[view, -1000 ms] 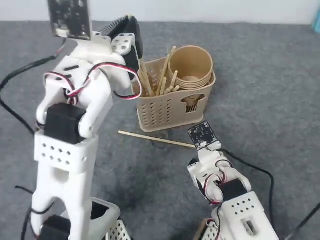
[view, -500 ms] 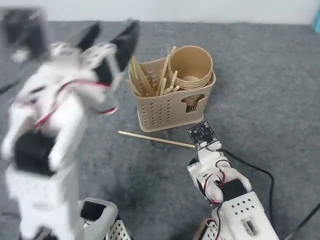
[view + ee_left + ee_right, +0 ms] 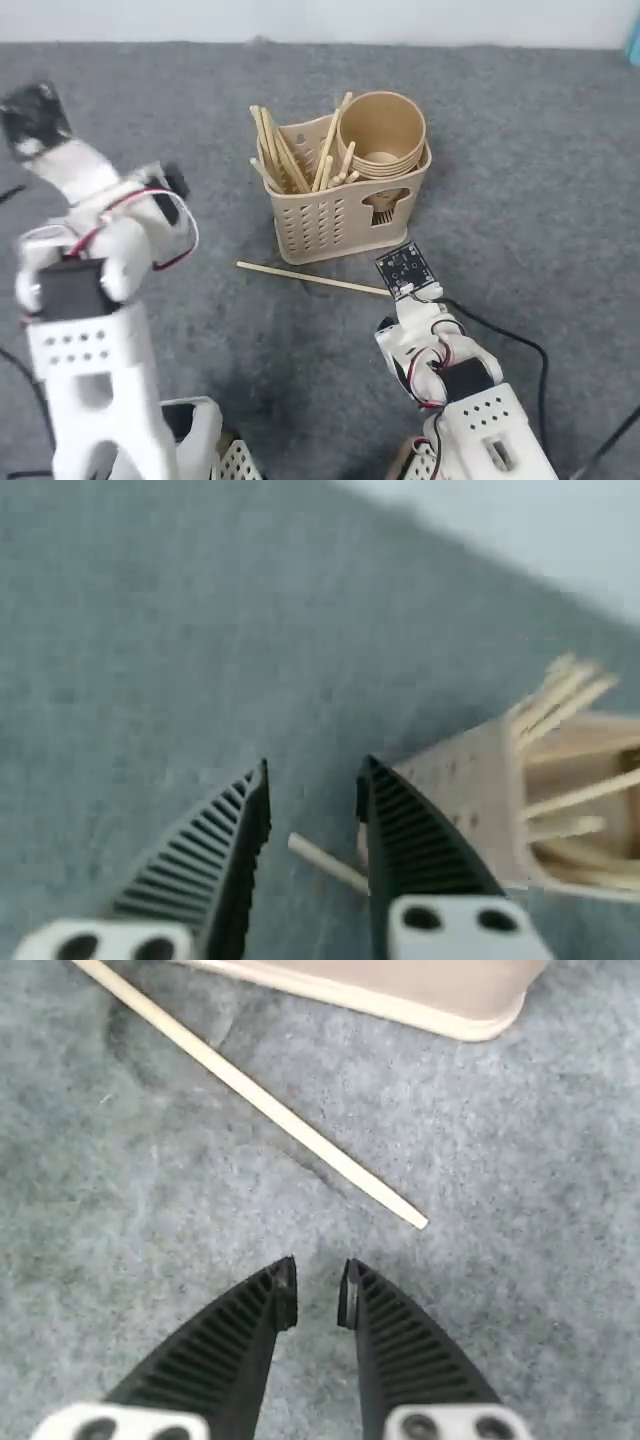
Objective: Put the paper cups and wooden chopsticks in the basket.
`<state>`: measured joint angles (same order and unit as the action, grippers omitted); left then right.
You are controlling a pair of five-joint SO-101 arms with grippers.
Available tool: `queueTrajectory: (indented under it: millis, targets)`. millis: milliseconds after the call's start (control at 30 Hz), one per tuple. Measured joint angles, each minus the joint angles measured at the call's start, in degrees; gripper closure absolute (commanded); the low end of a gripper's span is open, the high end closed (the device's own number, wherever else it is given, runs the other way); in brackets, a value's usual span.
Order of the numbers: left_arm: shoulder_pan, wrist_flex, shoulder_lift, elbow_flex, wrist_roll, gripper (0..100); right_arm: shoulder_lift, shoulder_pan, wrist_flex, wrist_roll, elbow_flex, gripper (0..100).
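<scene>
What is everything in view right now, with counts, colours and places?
Beige slotted plastic basket: one, beige, upright on the grey carpet, mid-scene.
Tan paper cups: a nested stack, count unclear, tan, in the basket's right half.
Wooden chopsticks in the basket: several, pale wood, standing in its left half.
Loose wooden chopstick: one, pale wood, flat on the carpet in front of the basket.
Black cable: one, black, on the carpet beside the right arm.
Left end effector: one, black, open and empty above the carpet.
Right end effector: one, black, slightly open and empty, just short of the loose chopstick's end.
</scene>
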<state>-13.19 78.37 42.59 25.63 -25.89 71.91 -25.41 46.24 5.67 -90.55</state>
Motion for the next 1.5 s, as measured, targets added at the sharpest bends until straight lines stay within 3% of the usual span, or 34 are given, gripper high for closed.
queueTrajectory:
  millis: [200, 367, 633, 1067, 1500]
  targets:
    - [-0.09, -6.86, 0.0, 14.68, -0.7, 88, 0.0, 0.0, 0.0, 0.0, 0.0, 91.9]
    - [2.02, -8.79, -0.09, 18.9, -2.64, 88, 0.0, 0.0, 0.0, 0.0, 0.0, 91.9]
    - [6.15, -10.2, -2.02, 18.73, -5.8, 88, 0.0, 0.0, 0.0, 0.0, 0.0, 91.9]
    - [9.49, -8.79, -29.71, 3.52, -13.45, 88, 0.0, 0.0, 0.0, 0.0, 0.0, 91.9]
    - [12.4, -7.3, -46.95, 0.26, -15.38, 86, 0.0, 0.0, 0.0, 0.0, 0.0, 91.9]
